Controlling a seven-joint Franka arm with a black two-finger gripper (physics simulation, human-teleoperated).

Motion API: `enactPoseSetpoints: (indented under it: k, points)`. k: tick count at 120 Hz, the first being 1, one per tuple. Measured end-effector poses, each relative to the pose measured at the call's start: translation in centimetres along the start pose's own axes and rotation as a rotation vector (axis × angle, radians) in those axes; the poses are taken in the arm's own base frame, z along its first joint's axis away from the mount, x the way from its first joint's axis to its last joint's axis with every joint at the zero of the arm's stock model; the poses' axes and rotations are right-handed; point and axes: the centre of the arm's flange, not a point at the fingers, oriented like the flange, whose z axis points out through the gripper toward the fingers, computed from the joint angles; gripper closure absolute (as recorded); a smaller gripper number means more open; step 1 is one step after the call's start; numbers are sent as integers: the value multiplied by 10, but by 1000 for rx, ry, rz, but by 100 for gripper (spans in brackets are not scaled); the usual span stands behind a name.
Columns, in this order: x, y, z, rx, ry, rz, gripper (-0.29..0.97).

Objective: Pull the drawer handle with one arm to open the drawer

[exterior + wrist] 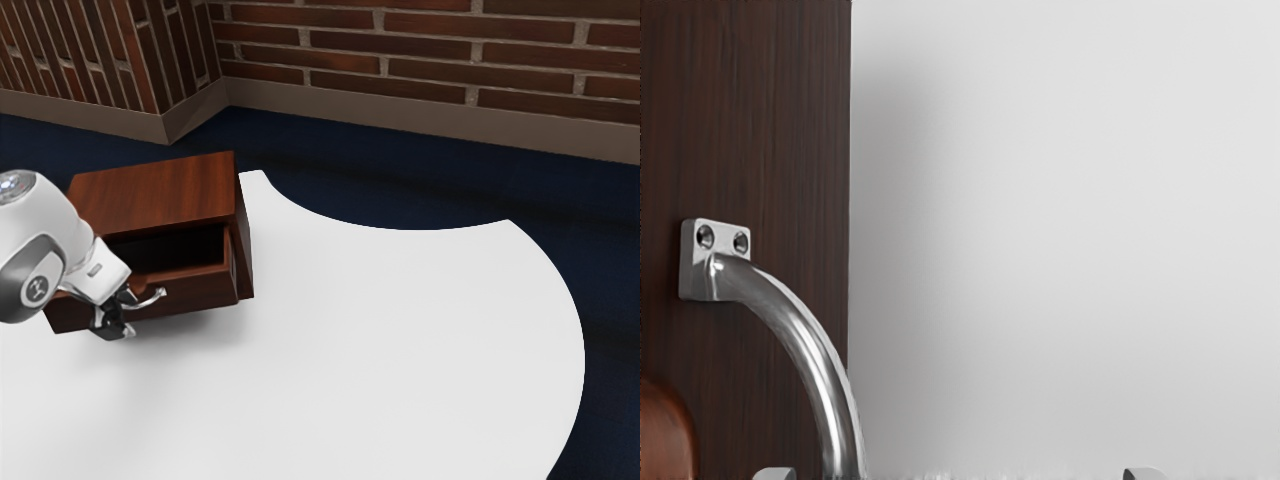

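The claw [112, 325] sits at the outer end of the drawer's handle [150, 294], low in front of the cabinet [160, 195] at the exterior view's left. In the wrist view two fingertips [775, 472] show well apart. The handle bar runs between them, close against one and far from the other, so the claw looks open around the bar rather than clamped on it. The drawer [190, 285] stands partly out of the cabinet, with a dark gap above its front.

The main risk is a slip. The bar is smooth and curved, and with only one finger near it, a pull that drifts sideways could let the bar slide out between the fingers and leave the drawer where it is. A pull angled off the drawer's line of travel might also jam it in its runners, or drag the whole cabinet across the table [400, 350], which looks slick. The claw hangs close to the tabletop, so a dip could scrape it.

The handle is brushed grey metal, a round bar bent in an arc, fixed by a small square plate [715, 250] with two screws. The drawer front is dark wood with fine straight grain, and the cabinet is the same reddish-brown wood, boxy and square-edged. The table is plain matt white with curved edges.
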Motion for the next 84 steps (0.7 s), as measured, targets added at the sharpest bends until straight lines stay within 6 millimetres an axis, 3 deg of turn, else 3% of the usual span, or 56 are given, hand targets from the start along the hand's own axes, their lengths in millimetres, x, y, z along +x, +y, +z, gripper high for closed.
enactPoseSetpoints:
  k: [42,49,60,67,73,78,84]
  points:
    - [12,23,-14,36,12,23,29]
    - [51,13,-48,111,30,93,27]
    - [136,-1,-132,246,84,217,22]
    - [181,-26,-179,269,113,248,17]
    - [209,-76,-205,235,138,227,13]
    - [215,-124,-211,179,137,169,11]
    - [202,-175,-197,94,88,50,9]
